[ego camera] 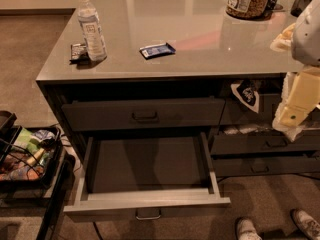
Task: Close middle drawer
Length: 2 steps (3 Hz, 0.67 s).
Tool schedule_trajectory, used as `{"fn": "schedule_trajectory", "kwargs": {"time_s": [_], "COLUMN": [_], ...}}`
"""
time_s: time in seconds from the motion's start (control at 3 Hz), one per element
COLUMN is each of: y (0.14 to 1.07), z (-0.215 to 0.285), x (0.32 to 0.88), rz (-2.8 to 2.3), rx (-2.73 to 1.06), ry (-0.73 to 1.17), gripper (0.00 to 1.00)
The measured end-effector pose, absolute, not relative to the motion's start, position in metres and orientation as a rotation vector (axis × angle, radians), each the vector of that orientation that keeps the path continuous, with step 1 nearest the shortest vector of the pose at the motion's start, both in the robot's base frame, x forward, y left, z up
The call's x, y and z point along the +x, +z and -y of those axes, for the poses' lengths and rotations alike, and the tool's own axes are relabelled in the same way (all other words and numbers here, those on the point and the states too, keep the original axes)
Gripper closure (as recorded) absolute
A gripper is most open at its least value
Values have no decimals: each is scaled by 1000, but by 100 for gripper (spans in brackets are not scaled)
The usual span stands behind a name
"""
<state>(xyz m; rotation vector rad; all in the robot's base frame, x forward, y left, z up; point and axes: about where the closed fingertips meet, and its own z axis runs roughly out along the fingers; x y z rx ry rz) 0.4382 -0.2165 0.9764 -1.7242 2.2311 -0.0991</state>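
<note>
Middle drawer (147,204): pulled out, empty.
Gripper (292,115): above-right of the middle drawer; open or closed, I cannot tell.
Push: I'd press squarely, beside its handle (148,214).

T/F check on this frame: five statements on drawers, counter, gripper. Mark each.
1. The middle drawer is pulled out. True.
2. A bottle lies inside it. False: the interior is bare, and the water bottle stands on the countertop.
3. The gripper hangs at the picture's right edge, away from the drawer's handle. True.
4. The upper drawer is open too. False: it is shut.
5. A blue packet lies on the countertop. True.
</note>
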Motion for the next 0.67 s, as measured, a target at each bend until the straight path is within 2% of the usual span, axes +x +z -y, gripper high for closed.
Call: {"fn": "schedule_trajectory", "kwargs": {"time_s": [0.67], "y": [976], "z": [215], "x": [435], "rz": [-2176], "rx": [-1732], "ry": [-97], "gripper": [0]}}
